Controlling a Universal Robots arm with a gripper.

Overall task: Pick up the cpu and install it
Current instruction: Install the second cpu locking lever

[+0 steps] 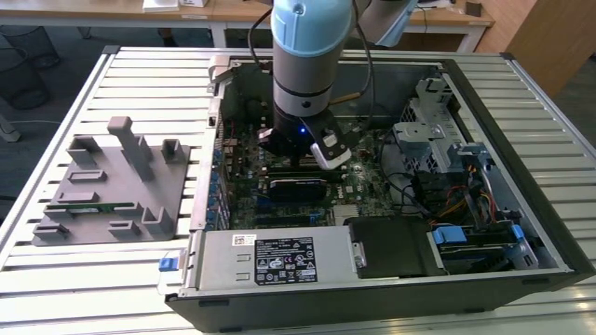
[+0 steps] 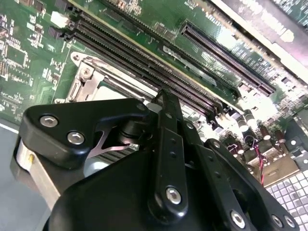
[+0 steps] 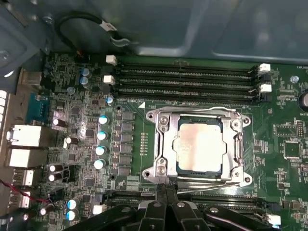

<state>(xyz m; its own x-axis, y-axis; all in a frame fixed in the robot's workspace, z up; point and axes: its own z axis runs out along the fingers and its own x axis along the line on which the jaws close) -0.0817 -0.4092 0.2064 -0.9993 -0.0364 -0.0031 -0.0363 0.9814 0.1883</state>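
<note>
In the first wrist view the cpu [image 3: 198, 146] lies flat inside the silver socket frame [image 3: 161, 144] on the green motherboard [image 3: 77, 120], its shiny metal top facing up and the frame's bars running along its sides. Four empty memory slots [image 3: 187, 82] run in parallel just beside the socket, toward the case wall. The black claw [image 3: 166, 208] sits just past the socket's near edge, its fingers [image 3: 160, 202] pressed together with nothing between them, apart from the chip.

In the second wrist view the same claw [image 2: 162, 98] points down at the board, fingers closed, with a corner of the socket frame [image 2: 86, 79] and the memory slots [image 2: 125, 53] beyond it.

In the exterior view the arm [image 1: 306, 63] reaches straight down into the open computer case [image 1: 484, 209], which lies on its side on the slatted tabletop [image 1: 112, 279]. On the exterior view's left, a grey parts holder [image 1: 112, 181] stands on the tabletop right beside the case, with a thin green memory stick [image 1: 98, 206] resting in it.
</note>
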